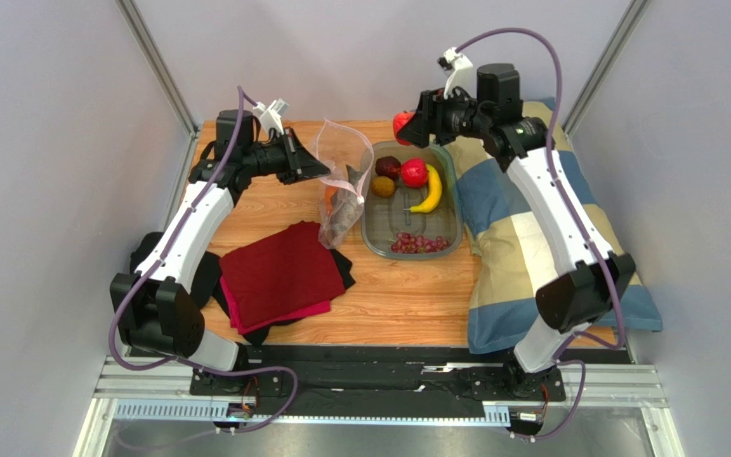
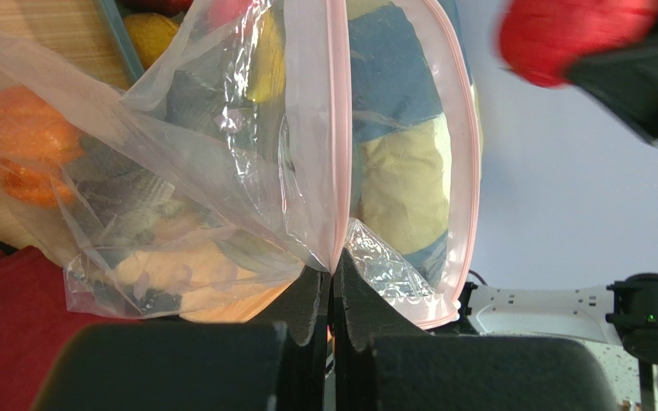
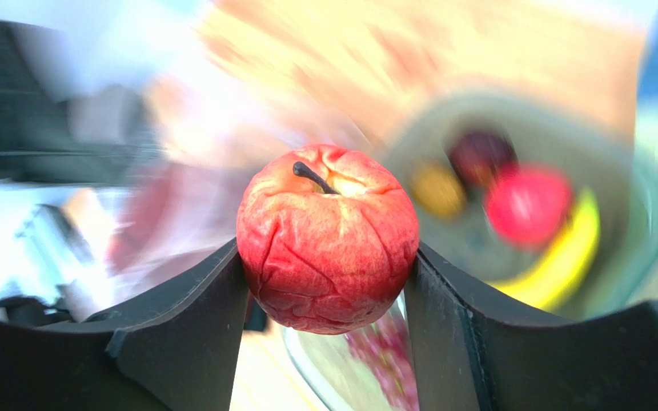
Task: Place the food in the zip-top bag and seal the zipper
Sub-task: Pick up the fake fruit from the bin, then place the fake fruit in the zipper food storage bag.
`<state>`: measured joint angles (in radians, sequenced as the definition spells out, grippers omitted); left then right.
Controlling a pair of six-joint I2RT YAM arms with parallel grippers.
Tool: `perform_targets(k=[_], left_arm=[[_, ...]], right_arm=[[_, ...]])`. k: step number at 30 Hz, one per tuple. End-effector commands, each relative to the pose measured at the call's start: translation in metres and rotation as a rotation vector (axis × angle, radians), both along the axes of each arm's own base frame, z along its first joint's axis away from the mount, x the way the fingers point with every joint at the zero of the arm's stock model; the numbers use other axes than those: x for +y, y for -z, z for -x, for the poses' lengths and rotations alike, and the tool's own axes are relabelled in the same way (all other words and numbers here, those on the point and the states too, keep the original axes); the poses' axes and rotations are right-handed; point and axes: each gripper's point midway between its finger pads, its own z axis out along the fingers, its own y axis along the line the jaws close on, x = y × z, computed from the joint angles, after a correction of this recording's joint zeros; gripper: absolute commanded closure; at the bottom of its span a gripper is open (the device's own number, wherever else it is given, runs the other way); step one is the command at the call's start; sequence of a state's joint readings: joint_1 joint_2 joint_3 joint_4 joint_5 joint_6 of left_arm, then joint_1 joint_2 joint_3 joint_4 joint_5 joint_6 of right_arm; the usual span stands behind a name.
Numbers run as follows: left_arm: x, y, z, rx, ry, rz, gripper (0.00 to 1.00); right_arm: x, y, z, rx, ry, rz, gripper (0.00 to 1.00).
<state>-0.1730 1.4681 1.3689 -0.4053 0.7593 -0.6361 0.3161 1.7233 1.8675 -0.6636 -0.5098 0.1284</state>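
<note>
My left gripper [image 1: 326,171] [image 2: 334,276] is shut on the mouth edge of the zip-top bag [image 1: 343,186] [image 2: 221,171] and holds it up above the table. The mouth gapes, and the pink zipper [image 2: 338,128] runs up from the pinched jaws. An orange pumpkin [image 2: 23,145] and a grey fish [image 2: 135,218] lie inside the bag. My right gripper [image 1: 413,126] [image 3: 327,257] is shut on a red apple [image 1: 403,125] [image 3: 327,248], in the air just right of the bag's mouth. More food lies in the tub: a plum [image 1: 388,167], a red fruit [image 1: 414,173], a banana [image 1: 429,190] and grapes [image 1: 420,244].
A clear rigid tub [image 1: 365,228] stands mid-table, right of the bag. A red cloth [image 1: 279,271] lies on a black cloth at the front left. A blue-and-yellow checked cushion [image 1: 522,248] covers the right side under the right arm.
</note>
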Motion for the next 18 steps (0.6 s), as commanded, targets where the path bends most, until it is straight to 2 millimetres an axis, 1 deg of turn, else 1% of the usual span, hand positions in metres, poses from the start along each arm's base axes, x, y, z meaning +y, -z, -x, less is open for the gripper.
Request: perform_targets(k=[1,2,3,4,5,6,7,8,10,11,13,14,17,18], left_arm=[[-0.002,-0.018,0.001,-0.045,0.036,0.01,1.0],[-0.003,-0.02,0.001,-0.046,0.04,0.013,1.0],[-0.004,-0.021,0.002,-0.046,0.047,0.018,1.0],[-0.005,-0.023,0.002,-0.049,0.054,0.022,1.0],[-0.006,-0.026,0.004,-0.053,0.061,0.025,1.0],[-0.007,-0.029,0.005,-0.058,0.07,0.029,1.0],[-0.009,-0.029,0.007,-0.059,0.078,0.03,1.0],[-0.009,-0.03,0.008,-0.063,0.082,0.029,1.0],[-0.01,-0.034,0.011,-0.073,0.087,0.03,1.0],[-0.01,-0.037,0.013,-0.082,0.088,0.032,1.0],[-0.009,-0.039,0.016,-0.086,0.091,0.034,1.0],[-0.009,-0.042,0.017,-0.09,0.093,0.038,1.0],[-0.01,-0.044,0.02,-0.088,0.099,0.043,1.0],[-0.01,-0.044,0.02,-0.088,0.099,0.043,1.0]], right_arm=[[0.045,-0.093,0.045,-0.287,-0.239,-0.127,0.49],[0.052,-0.098,0.049,-0.303,-0.261,-0.124,0.49],[0.058,-0.11,0.054,-0.323,-0.277,-0.122,0.48],[0.068,-0.105,0.052,-0.317,-0.29,-0.11,0.48],[0.082,-0.104,0.056,-0.339,-0.312,-0.089,0.48],[0.088,-0.108,0.058,-0.362,-0.318,-0.082,0.49],[0.102,-0.1,0.06,-0.373,-0.346,-0.061,0.49],[0.105,-0.098,0.054,-0.409,-0.319,-0.022,0.49],[0.114,-0.092,0.05,-0.429,-0.306,0.022,0.48],[0.121,-0.081,0.046,-0.435,-0.3,0.06,0.48],[0.127,-0.071,0.042,-0.424,-0.292,0.086,0.48],[0.127,-0.064,0.034,-0.416,-0.26,0.107,0.47],[0.124,-0.062,0.025,-0.409,-0.208,0.125,0.36],[0.123,-0.064,0.024,-0.412,-0.198,0.122,0.22]])
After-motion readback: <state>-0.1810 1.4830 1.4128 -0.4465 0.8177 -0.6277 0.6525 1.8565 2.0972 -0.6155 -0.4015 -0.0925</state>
